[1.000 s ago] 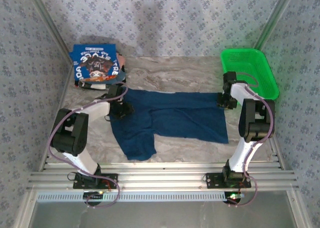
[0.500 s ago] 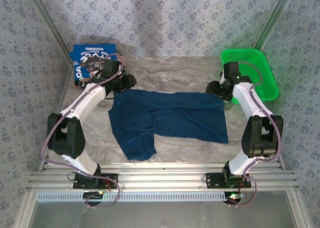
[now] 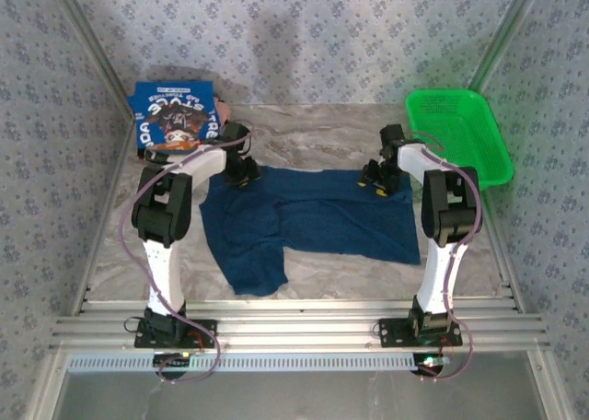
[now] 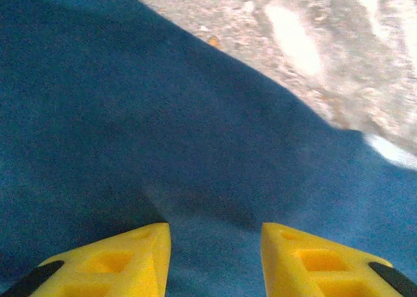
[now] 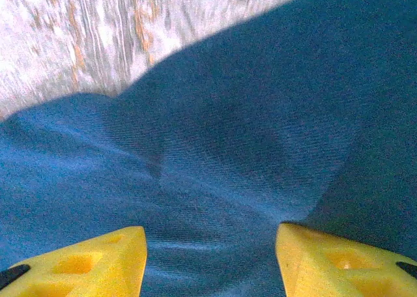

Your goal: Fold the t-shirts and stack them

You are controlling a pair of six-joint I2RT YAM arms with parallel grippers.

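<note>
My left pincer stands partly spread, its yellow fingertips apart with nothing between them, low over the dark navy t-shirt just inside the cloth's far hem, where the marbled table begins. My right pincer is spread a little wider and also holds nothing. It is poised above a soft pucker in the same shirt, close to the hem, with bare table beyond.

From above, the left pincer and the right pincer both sit along the far edge of the navy t-shirt. The shirt lies flat across the middle of the table, with one sleeve hanging toward my bases. A second ago the two pincers were at the shirt's left and right ends. Since then they have swung back and inward, and now stand over the far hem, closer together. The cloth itself looks much as it did, so I judge that nothing has been lifted.

I read this as the approach to a two-point pinch on the far hem, ready to draw that edge toward me for a lengthwise fold. The fold itself is not yet begun.

The brighter blue t-shirt, with white lettering and a dark graphic, lies folded at the far left corner. It is just beside my left arm and will likely be the base of the stack. The green mesh basket sits at the far right.
</note>
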